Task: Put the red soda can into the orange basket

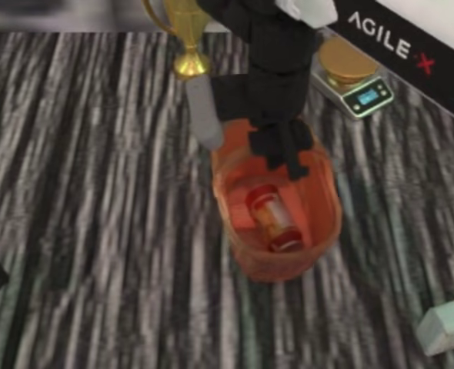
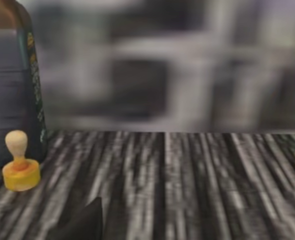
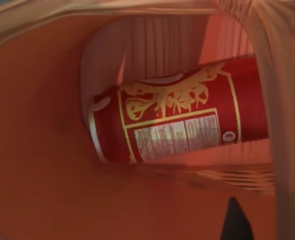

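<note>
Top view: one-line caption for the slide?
Red soda can lies on its side inside the orange basket, right gripper poised above the basket's far rim.

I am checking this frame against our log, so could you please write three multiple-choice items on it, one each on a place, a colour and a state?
1. Where is the red soda can?
A. beside the trophy
B. inside the orange basket
C. on the scale

2. What colour is the pan of the scale?
A. blue
B. green
C. gold

3. How does the can rest?
A. on its side
B. upright
C. held up in the right gripper

Answers:
1 B, the top view shows the can within the basket's rim.
2 C, the round pan looks gold.
3 A, the right wrist view shows the can's label lying lengthwise on the basket floor, free of any fingers.
</note>
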